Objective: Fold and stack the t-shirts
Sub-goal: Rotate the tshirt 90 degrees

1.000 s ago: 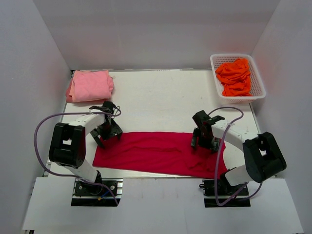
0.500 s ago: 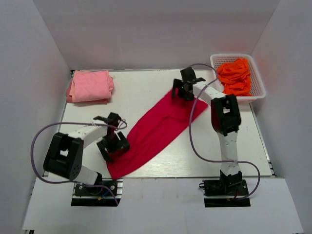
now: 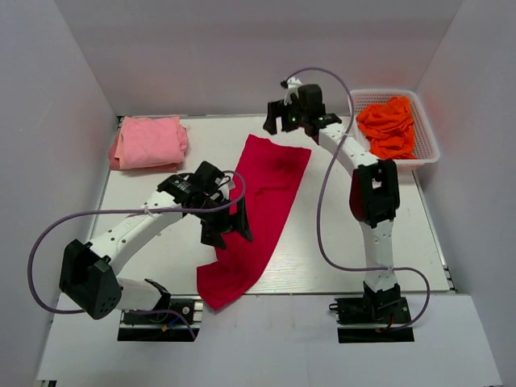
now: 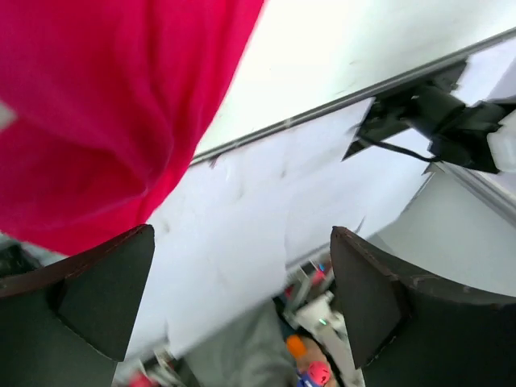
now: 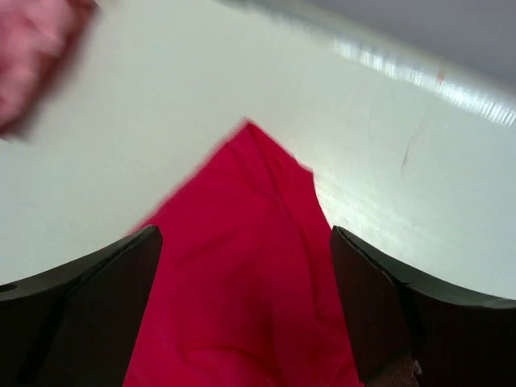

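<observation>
Pink t-shirt [image 3: 147, 142] sits folded at far left. My left gripper [image 3: 226, 230] gapes empty at the red t-shirt's [image 3: 262, 197] left edge; the shirt lies diagonally mid-table, limp, light, best pinched at corners. My right gripper [image 3: 278, 125] gapes empty above its far hem

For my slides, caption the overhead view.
Open: left end effector and right end effector by crimson t-shirt; pink t-shirt far left, orange t-shirts in basket.
</observation>
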Robot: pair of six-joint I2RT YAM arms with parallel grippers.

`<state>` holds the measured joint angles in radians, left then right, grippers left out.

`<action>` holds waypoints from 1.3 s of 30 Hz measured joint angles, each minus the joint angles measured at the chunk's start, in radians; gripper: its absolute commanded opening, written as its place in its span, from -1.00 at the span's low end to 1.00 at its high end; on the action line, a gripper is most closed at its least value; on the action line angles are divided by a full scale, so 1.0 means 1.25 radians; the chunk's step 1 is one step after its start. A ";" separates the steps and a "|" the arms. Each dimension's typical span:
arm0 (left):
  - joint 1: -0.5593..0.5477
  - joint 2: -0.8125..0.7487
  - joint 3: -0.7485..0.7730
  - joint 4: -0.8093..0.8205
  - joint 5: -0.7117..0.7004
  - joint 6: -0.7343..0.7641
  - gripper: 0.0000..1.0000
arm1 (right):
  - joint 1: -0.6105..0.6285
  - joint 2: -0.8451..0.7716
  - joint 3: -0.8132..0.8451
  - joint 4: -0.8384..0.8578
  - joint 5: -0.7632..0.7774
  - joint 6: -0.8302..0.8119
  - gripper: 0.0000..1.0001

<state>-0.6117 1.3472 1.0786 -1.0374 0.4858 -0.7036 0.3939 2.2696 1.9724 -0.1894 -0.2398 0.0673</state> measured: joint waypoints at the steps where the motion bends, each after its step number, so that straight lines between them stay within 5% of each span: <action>1: 0.000 -0.008 0.011 0.007 -0.003 0.011 1.00 | 0.002 -0.032 -0.001 0.007 -0.008 0.004 0.81; 8: 0.005 -0.021 0.014 -0.052 -0.209 0.030 1.00 | 0.058 -0.129 -0.007 -0.008 -0.028 0.084 0.81; 12: 0.010 -0.046 0.013 -0.054 -0.304 0.006 1.00 | 0.141 -0.144 -0.163 -0.078 0.003 0.187 0.81; 19: 0.010 -0.150 -0.066 -0.005 -0.319 -0.038 1.00 | 0.285 -0.160 -0.356 -0.227 0.157 0.382 0.81; 25: 0.011 -0.108 -0.083 0.012 -0.318 -0.048 1.00 | 0.276 -0.201 -0.406 -0.238 0.215 0.480 0.81; 33: 0.010 -0.025 -0.073 0.016 -0.322 -0.047 1.00 | 0.215 -0.070 -0.212 -0.346 0.273 0.500 0.81; 39: 0.010 0.008 -0.042 0.019 -0.334 -0.035 1.00 | 0.114 0.087 0.049 -0.410 0.292 0.445 0.81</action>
<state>-0.5987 1.3567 1.0256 -1.0142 0.0681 -0.7475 0.5358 2.3783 2.0342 -0.7021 0.1249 0.6231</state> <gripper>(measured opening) 0.997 0.903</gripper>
